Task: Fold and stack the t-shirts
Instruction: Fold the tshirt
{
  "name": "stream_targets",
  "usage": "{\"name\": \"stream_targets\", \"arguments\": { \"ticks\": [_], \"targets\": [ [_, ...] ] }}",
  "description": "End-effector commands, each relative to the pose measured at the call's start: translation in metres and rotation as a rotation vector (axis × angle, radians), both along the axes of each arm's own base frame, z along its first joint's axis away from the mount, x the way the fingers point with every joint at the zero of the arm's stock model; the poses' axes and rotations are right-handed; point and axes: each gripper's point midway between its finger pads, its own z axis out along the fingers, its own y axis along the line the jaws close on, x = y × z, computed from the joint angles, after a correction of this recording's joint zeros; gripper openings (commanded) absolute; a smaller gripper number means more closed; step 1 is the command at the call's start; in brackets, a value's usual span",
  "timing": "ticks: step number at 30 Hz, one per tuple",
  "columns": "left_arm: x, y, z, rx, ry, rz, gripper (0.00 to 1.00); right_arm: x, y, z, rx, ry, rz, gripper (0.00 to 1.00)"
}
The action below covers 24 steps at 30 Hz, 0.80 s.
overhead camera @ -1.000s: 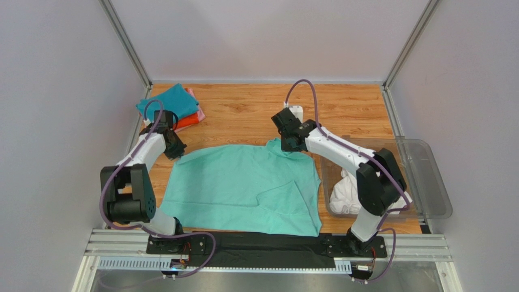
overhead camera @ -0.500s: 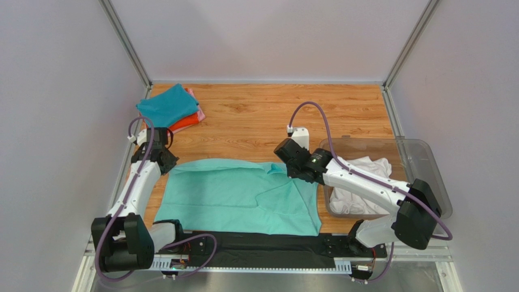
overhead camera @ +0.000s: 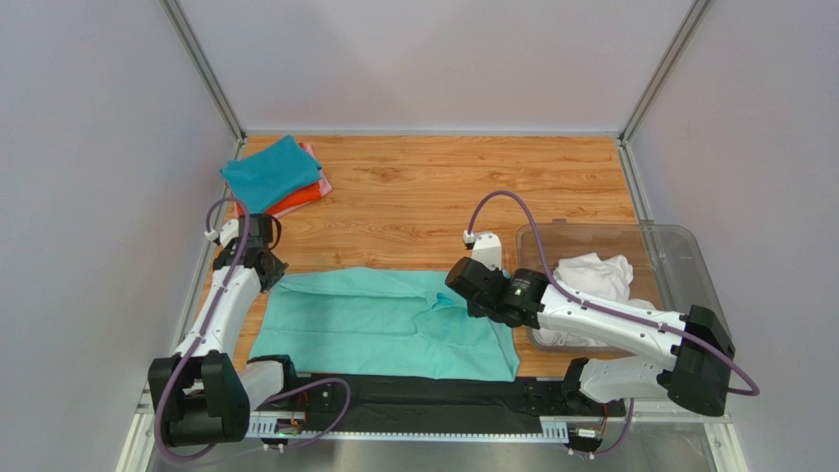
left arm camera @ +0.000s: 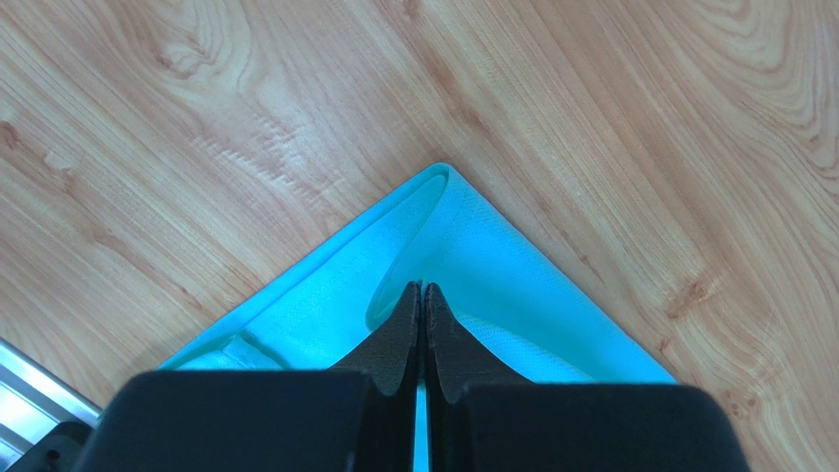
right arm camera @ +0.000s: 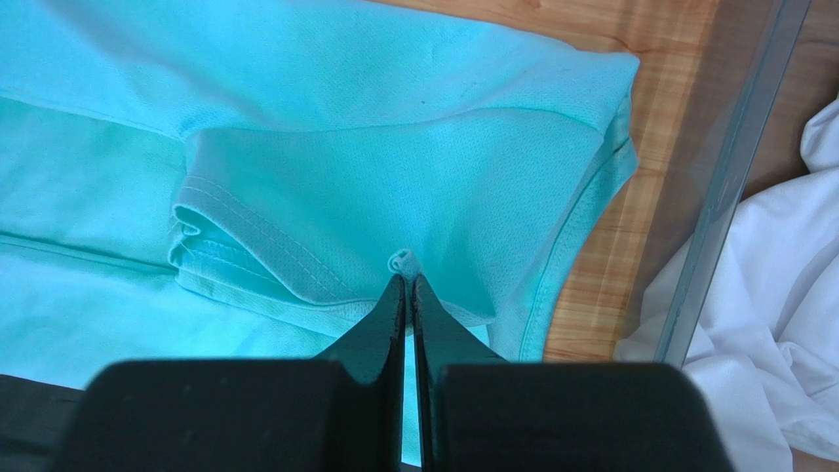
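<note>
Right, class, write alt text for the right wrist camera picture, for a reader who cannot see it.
The right gripper, with two dark fingers, is shut on a small pinch of a mint-green t-shirt, which lies on a wooden table with a hemmed flap folded over it. At the right edge, a clear plastic bin holds a crumpled white t-shirt.

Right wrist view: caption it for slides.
Right gripper pinches the mint-green t-shirt beside the clear bin holding a white shirt.

Clear bin [overhead camera: 689, 285] at wooden table [overhead camera: 414, 187] right edge.
</note>
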Motion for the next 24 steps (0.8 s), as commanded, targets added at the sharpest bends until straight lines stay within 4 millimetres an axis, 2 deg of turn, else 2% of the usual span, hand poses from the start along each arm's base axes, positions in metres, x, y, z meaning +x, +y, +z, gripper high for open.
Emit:
{"name": "stream_targets", "arguments": {
  "ticks": [1,9,12,14,16,17,19,21,22,23,24],
  "targets": [
    [-0.004,0.004,0.001,0.009,-0.012,0.017,0.00,-0.004,-0.002,0.002,0.028,-0.022,-0.038,0.00],
    [-0.012,0.004,-0.008,0.011,0.012,0.023,0.00,-0.021,0.000,-0.016,0.028,0.010,-0.017,0.00],
    [-0.016,0.004,-0.014,0.013,0.032,0.030,0.08,-0.028,0.004,-0.026,0.036,0.028,-0.013,0.00],
    [-0.018,0.004,-0.016,0.015,0.038,0.031,0.09,-0.032,0.005,-0.031,0.036,0.041,-0.017,0.01],
    [-0.021,0.005,-0.018,0.018,0.047,0.037,0.18,-0.037,0.005,-0.038,0.024,0.055,-0.018,0.05],
    [-0.022,0.006,-0.017,0.020,0.047,0.043,0.22,-0.039,0.005,-0.041,0.027,0.062,-0.029,0.11],
    [-0.025,0.008,-0.016,0.028,0.053,0.062,0.43,-0.043,0.005,-0.046,0.019,0.077,-0.027,0.19],
    [-0.026,0.009,-0.010,0.034,0.044,0.074,0.72,-0.047,0.008,-0.045,0.031,0.084,-0.023,0.34],
    [-0.026,0.010,-0.007,0.035,0.040,0.079,0.82,-0.050,0.011,-0.043,0.033,0.084,-0.006,0.41],
    [-0.024,0.010,0.000,0.034,0.019,0.087,0.96,-0.052,0.013,-0.040,0.042,0.081,0.002,0.57],
    [-0.023,0.009,0.004,0.026,0.010,0.088,1.00,-0.052,0.015,-0.035,0.053,0.073,0.007,0.63]
  ]
}}
